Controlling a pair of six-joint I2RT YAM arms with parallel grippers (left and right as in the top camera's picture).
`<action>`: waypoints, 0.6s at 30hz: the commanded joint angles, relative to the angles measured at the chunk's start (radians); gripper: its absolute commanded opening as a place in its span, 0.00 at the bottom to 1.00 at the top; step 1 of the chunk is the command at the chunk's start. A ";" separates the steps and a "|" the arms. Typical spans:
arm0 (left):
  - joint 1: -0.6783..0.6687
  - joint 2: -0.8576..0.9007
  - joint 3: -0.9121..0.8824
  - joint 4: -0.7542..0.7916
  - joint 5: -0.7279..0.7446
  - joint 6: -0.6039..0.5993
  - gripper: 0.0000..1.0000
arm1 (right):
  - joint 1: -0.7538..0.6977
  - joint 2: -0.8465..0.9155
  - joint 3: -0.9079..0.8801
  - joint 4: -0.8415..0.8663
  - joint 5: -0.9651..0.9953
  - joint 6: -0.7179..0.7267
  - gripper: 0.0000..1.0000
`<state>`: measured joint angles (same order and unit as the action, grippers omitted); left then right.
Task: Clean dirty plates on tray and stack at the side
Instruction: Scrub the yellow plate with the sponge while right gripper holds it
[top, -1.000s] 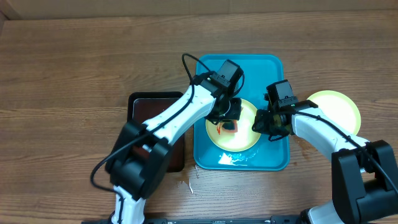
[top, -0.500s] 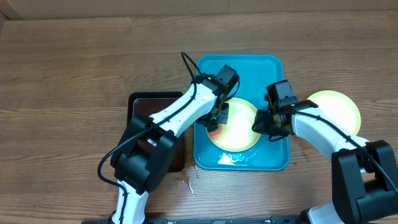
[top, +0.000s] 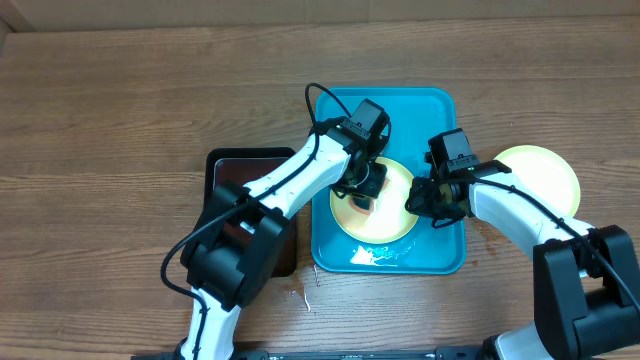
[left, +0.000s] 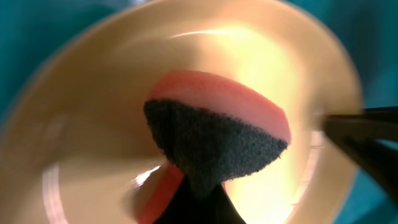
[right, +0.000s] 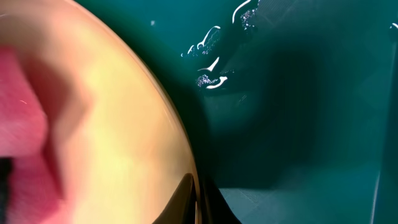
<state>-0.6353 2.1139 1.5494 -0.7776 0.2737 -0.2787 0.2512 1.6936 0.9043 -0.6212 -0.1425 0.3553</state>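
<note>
A pale yellow-green plate (top: 385, 215) lies on the turquoise tray (top: 440, 110). My left gripper (top: 365, 195) is shut on a red sponge with a dark scouring face (left: 217, 134) and presses it onto the plate (left: 81, 137). My right gripper (top: 418, 197) is shut on the plate's right rim (right: 194, 186), one finger inside and one outside. The plate (right: 112, 124) fills the left of the right wrist view, with the sponge (right: 22, 143) at its far left. A second plate (top: 545, 175) lies on the table right of the tray. A third plate is not in view.
A dark brown tray (top: 235, 175) lies left of the turquoise tray, partly under my left arm. Water puddles show on the turquoise tray near its front edge (top: 375, 255) and in the right wrist view (right: 214, 59). The table is wood.
My left gripper moved the sponge from the plate's left edge back toward its middle. The right gripper and the plate have stayed put.
</note>
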 joint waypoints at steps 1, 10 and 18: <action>-0.013 0.056 0.019 0.031 0.239 -0.031 0.04 | 0.005 0.016 -0.006 -0.017 0.035 -0.005 0.04; 0.031 0.089 0.054 -0.079 0.101 -0.141 0.04 | 0.005 0.016 -0.006 -0.020 0.035 -0.005 0.04; 0.043 0.089 0.122 -0.253 -0.336 -0.111 0.04 | 0.005 0.016 -0.006 -0.020 0.035 -0.005 0.04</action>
<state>-0.5995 2.1765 1.6527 -1.0142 0.1719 -0.3973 0.2512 1.6936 0.9043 -0.6300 -0.1425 0.3550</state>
